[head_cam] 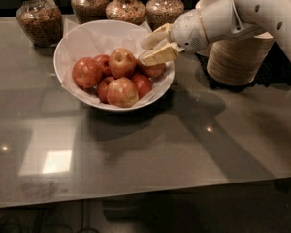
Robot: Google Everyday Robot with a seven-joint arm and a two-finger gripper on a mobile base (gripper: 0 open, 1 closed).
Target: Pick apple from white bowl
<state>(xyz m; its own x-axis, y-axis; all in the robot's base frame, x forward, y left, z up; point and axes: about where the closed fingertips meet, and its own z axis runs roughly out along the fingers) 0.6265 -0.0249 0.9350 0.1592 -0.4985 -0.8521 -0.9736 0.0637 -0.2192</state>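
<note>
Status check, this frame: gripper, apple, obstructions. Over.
Gripper open, hovering over right side of white bowl. Apple in bowl, not gripped. Other apples packed against it; stacked paper bowls behind arm.

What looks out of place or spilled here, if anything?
Nothing stands out. The round red-orange apples sit inside the wide paper-lined white bowl, the glass jars stand upright behind it, and the gripper is over the bowl's right side.
</note>
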